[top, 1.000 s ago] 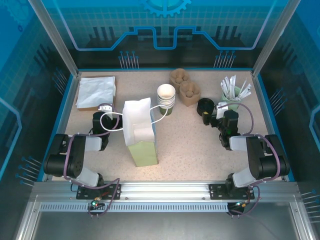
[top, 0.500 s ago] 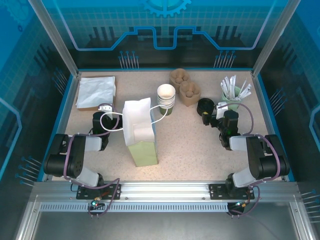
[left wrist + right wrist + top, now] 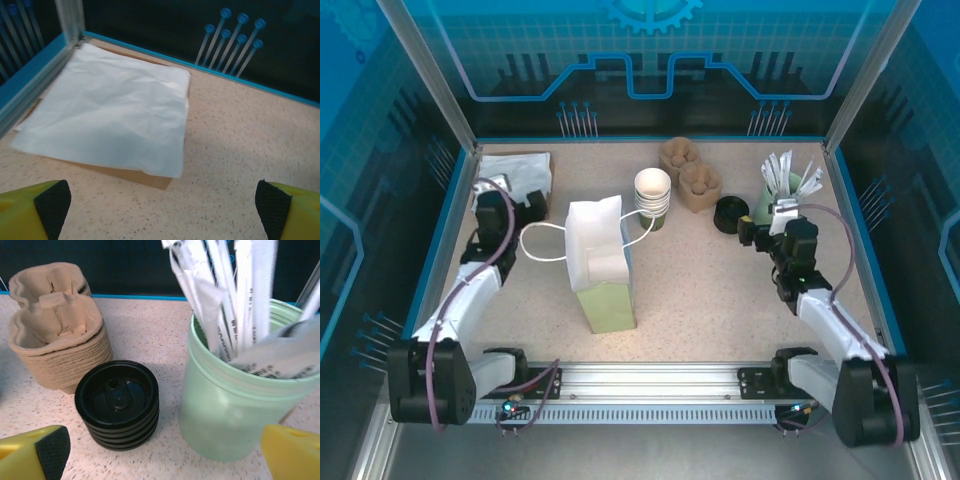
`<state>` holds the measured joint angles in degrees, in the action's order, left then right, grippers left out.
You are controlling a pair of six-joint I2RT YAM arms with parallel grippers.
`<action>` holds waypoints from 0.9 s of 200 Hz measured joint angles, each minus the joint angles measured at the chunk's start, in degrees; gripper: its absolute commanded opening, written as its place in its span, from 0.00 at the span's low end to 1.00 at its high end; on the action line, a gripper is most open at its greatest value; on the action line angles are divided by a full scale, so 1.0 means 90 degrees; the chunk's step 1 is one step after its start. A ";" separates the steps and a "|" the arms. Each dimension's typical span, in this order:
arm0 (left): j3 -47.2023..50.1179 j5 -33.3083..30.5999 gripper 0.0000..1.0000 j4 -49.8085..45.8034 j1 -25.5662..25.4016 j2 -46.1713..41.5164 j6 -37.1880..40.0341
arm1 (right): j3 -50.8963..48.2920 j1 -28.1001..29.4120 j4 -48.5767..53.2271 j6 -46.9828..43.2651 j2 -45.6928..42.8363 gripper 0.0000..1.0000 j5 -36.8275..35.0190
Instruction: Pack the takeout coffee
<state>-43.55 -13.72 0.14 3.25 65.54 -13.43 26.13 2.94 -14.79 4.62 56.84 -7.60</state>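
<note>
speckled beige table (image 3: 720, 290), blue-rimmed, boxed in by metal posts (image 3: 428, 75) and blue-lit panels (image 3: 650, 60). mid-table, a pale green bag (image 3: 603, 290) with white paper at its mouth and white loop handles (image 3: 542, 243) out to both sides. far left corner: white sheets (image 3: 110, 105) flat on brown card. at the far edge, two touching stacks of pulp carriers (image 3: 57, 345). right of them, a mint cup (image 3: 225, 405) stuffed with wrapped white sticks (image 3: 220, 285). just beside it, a low stack of black lids (image 3: 117, 402). by the bag's far end, stacked green cups (image 3: 653, 192), white inside. tucked against that stack's near side, seemingly the coffee (image 3: 659, 222), olive and dark, hard to tell apart. left gripper (image 3: 162, 205) spread wide, empty, over bare table before the sheets, well apart from the coffee, bag between. right gripper (image 3: 160, 452) wide and empty, facing lids and mint cup, coffee off to its left past the lids.
</note>
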 measured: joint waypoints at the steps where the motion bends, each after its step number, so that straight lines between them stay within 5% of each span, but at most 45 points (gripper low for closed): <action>1: -0.0036 0.0000 0.99 -0.0063 0.0010 0.0000 -0.0019 | 0.0002 0.0000 0.0036 0.0012 -0.0029 1.00 0.0000; 35: -0.1617 0.0486 0.99 -0.2511 0.0505 0.0056 -0.0522 | 0.0396 0.0002 0.1766 0.0503 -0.1224 1.00 0.0090; 69: -0.3587 0.1647 0.97 -0.4680 0.0379 0.0425 -0.0585 | 0.1243 0.0010 0.3485 0.1180 -0.1598 1.00 0.0277; 126: -0.5986 0.1940 0.94 -0.7128 -0.1676 0.1025 -0.0578 | 0.1693 0.0219 0.4962 0.1904 -0.1530 1.00 0.0437; 180: -0.6062 0.1093 0.85 -0.8208 -0.2399 0.2038 -0.0537 | 0.1753 0.0260 0.5234 0.1991 -0.1523 1.00 0.0323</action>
<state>-98.10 -3.88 -73.73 -18.35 83.88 -18.26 41.91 5.28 32.32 22.55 43.13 -4.69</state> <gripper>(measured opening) 0.875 0.999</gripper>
